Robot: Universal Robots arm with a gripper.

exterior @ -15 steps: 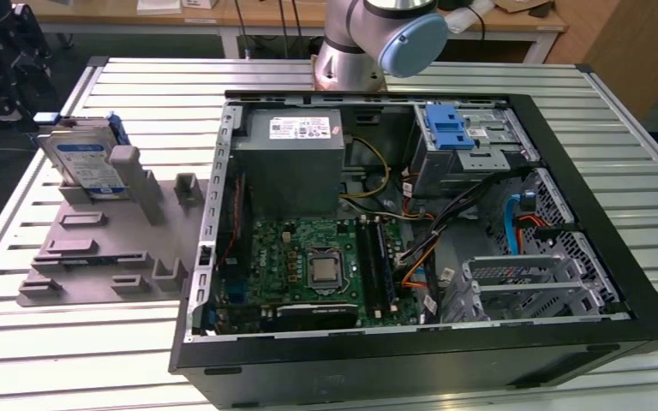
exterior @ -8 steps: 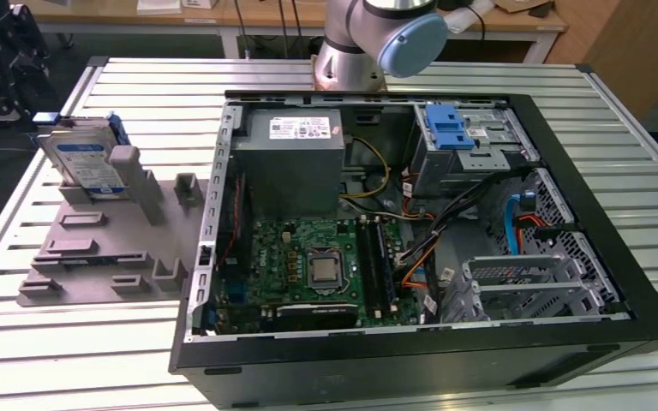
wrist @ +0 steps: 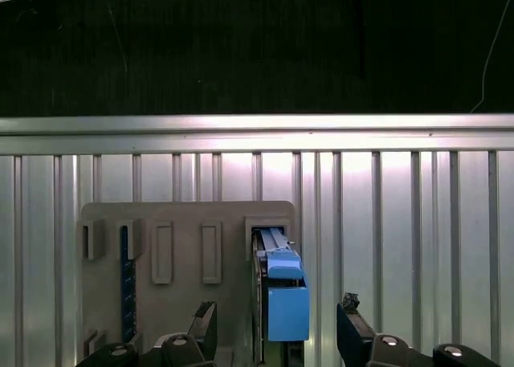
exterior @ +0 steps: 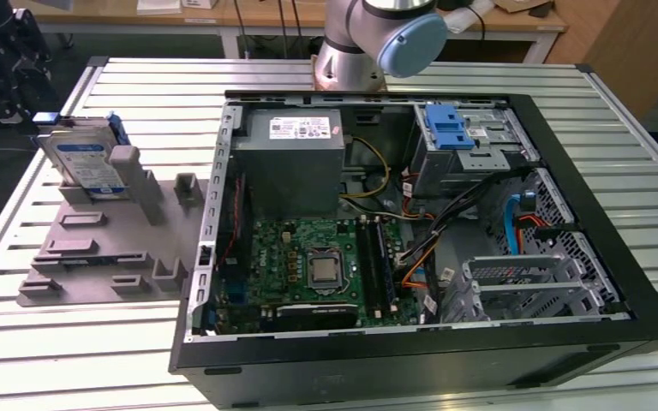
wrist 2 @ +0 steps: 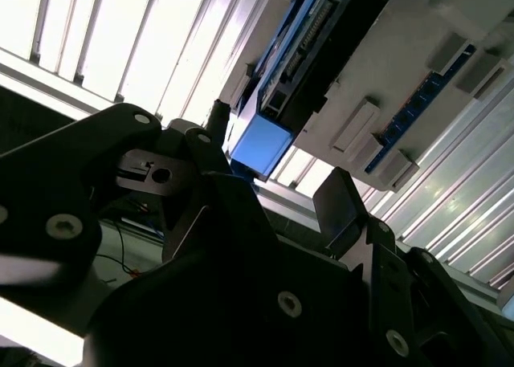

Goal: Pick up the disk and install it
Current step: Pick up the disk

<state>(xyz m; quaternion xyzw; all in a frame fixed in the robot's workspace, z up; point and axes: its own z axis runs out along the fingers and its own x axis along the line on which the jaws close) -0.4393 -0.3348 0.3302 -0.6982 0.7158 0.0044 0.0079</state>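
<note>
Black two-finger gripper (wrist: 277,309), jaws apart, hovers above silver blue-framed hard disk (wrist: 287,287) standing in grey plastic rack (wrist: 185,216); seemingly centred; advise descending squarely.

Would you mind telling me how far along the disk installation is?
Nothing looks done: the disk stands in the grey holder, outside the computer case. In hand: in the first wrist view the gripper is open, fingers either side of the disk's blue carrier, not closed on it. Left: lifting it and installing it in the case.
</note>
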